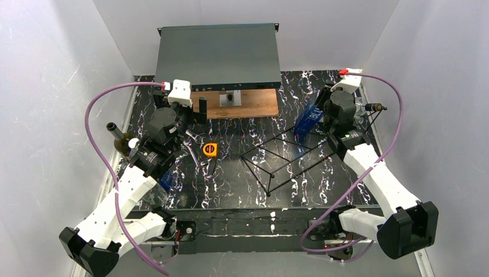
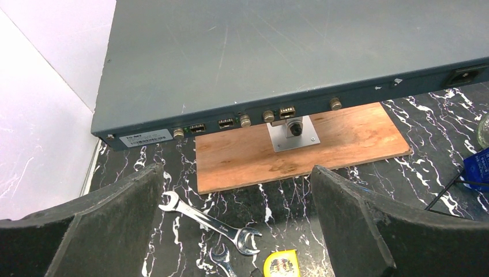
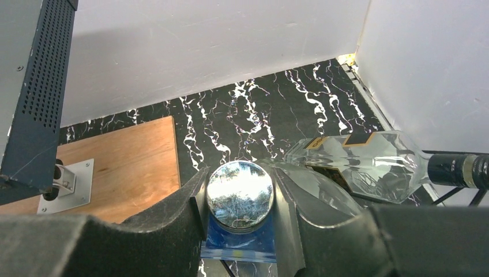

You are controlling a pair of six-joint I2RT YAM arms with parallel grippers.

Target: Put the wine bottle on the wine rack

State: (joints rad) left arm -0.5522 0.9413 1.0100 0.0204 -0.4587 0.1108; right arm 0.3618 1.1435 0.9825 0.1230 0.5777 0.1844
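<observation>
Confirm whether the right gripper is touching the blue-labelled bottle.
Touching. The right wrist view shows the right gripper shut on the blue-labelled bottle, with both jaws pressed against the sides of its shiny round end and no gap on either side.

Bright, even light was cast from above, and the frames were kept mostly sharp.
The white walls (image 1: 46, 86) were nearly washed out. Only faint shadows were thrown on the bench (image 1: 230, 179). Glare was caught in the wine bottle (image 3: 240, 193) base, and the left end effector (image 2: 236, 170) was rendered slightly soft.
</observation>
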